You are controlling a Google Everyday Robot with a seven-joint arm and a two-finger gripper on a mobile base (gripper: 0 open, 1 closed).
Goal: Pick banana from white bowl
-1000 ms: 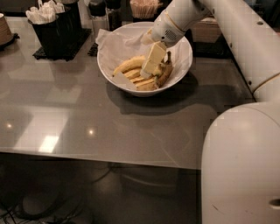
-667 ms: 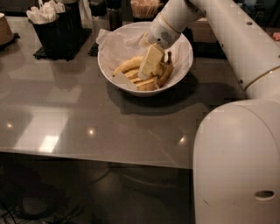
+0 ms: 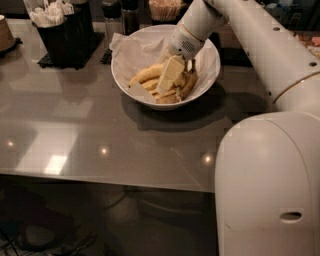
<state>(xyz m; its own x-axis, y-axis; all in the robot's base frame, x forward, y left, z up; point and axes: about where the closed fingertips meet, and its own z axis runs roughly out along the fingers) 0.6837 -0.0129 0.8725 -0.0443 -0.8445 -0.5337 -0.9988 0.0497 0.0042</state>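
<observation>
The white bowl (image 3: 210, 75), lined with crinkled white paper, stands at the back middle of the grey table. Several bananas lie in it: a yellow one (image 3: 146, 74) on the left, and a thicker curved banana (image 3: 189, 85) with brown patches on the right. My gripper (image 3: 175, 79) reaches down from the upper right into the bowl's middle. It sits among the bananas, between the yellow one and the brown-patched one. It hides part of the fruit beneath it.
A black caddy (image 3: 65, 35) with white packets stands at the back left on a dark mat. Dark shakers (image 3: 122, 17) and a holder of sticks (image 3: 165, 10) stand behind the bowl. My white arm and base (image 3: 270, 175) fill the right side. The table's front edge (image 3: 110, 180) runs below.
My gripper has stayed down in the bowl among the bananas, shifting only slightly. My arm and base fill a little more of the right side.
</observation>
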